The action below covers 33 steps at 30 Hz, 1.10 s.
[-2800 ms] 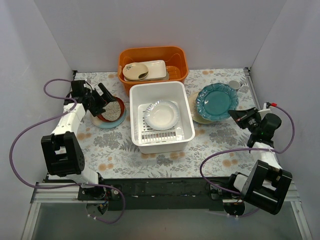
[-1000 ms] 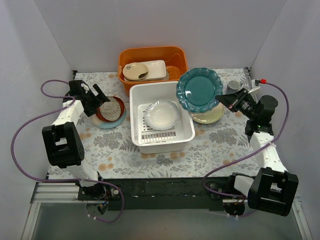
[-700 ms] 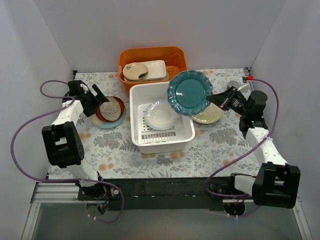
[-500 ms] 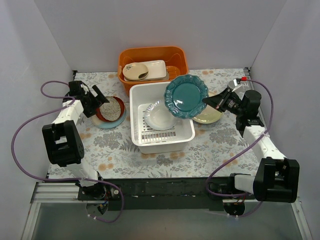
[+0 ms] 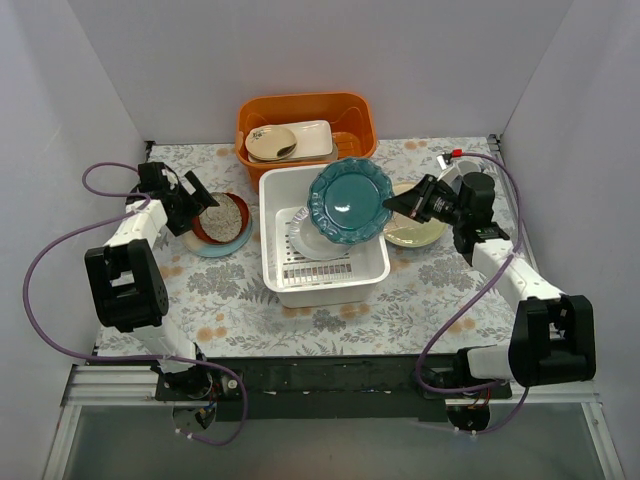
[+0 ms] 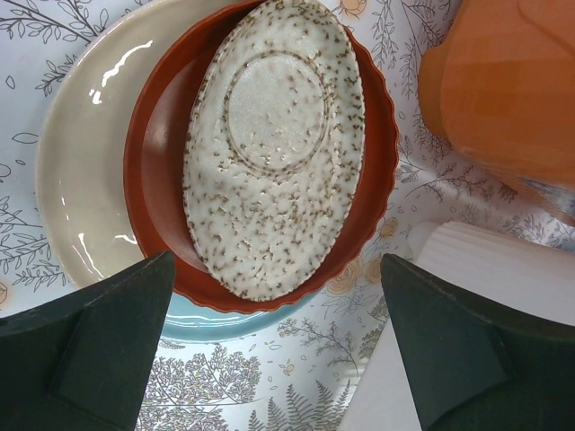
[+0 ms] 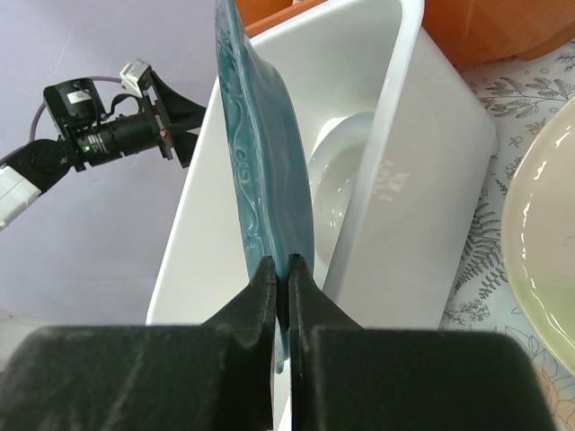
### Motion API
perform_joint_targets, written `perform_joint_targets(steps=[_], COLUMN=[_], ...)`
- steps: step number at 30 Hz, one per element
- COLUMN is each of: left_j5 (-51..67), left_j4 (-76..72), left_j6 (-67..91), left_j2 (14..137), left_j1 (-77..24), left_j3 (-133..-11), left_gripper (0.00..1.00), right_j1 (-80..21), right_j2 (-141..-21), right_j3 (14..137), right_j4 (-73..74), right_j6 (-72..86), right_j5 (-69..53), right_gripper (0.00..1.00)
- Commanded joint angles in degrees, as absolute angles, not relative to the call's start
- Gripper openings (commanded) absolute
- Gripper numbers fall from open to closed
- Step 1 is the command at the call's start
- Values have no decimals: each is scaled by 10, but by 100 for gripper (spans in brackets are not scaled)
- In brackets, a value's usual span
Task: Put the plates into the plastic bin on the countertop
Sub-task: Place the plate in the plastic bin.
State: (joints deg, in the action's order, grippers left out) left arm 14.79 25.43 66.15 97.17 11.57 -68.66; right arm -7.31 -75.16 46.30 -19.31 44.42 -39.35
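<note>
Top external view, starting from the near edge of the worktop [image 5: 230, 300]: pale grey, printed with grey leaves and orange flowers. At its middle, a white rectangular plastic bin [image 5: 325, 288] with rounded corners and a slotted bottom. Inside it, lying flat, a round pale plate [image 5: 312, 240], partly hidden.

Above the bin's right half, held up and steeply tilted, a round teal plate [image 5: 348, 201] with a scalloped rim and a glossy face turned up toward the camera. Gripped at its right rim by the right gripper [image 5: 392, 207], clamped thin on the edge. From the right wrist, seen almost edge-on, with raised swirls along the border and the lower rim over the bin's inside. Cannot tell whether it touches the bin or the pale plate. Just right of the bin, under the right arm, a round yellow plate [image 5: 420, 234] flat on the worktop.

Toward the left edge, a stack: a light blue plate [image 6: 225, 325] at the bottom, a cream plate [image 6: 81, 180], a red-brown fluted plate [image 6: 153, 189], and a speckled oval dish [image 6: 274, 144] on top. Over it, the left gripper [image 5: 200, 197], spread wide and holding nothing.

At the far edge, behind the bin, an orange plastic tub [image 5: 305, 104]. Inside, a small beige oval dish [image 5: 270, 143] with a dark mark near its rim, resting on a white rectangular dish [image 5: 318, 138].
</note>
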Motion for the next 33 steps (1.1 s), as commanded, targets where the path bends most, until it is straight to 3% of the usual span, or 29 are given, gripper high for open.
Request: perform_joint_targets(steps=[1,20,33], left_j5=[145,160,163], left_j4=[256,260,260], left_j6=[653,662,663], left_j2=[970,1006,1010], left_j1=[120,126,127], left_j3=[-690,-708,-708], left_gripper=[98,98,98], right_j1=[-92,-184,-227], right_j2=[-751,-855,-938], right_j3=[523,585,685], right_j4=[-251,-213,-48], right_j6=[443,401,309], right_j5=[-396,-374,-330], right_gripper=[1,1,6])
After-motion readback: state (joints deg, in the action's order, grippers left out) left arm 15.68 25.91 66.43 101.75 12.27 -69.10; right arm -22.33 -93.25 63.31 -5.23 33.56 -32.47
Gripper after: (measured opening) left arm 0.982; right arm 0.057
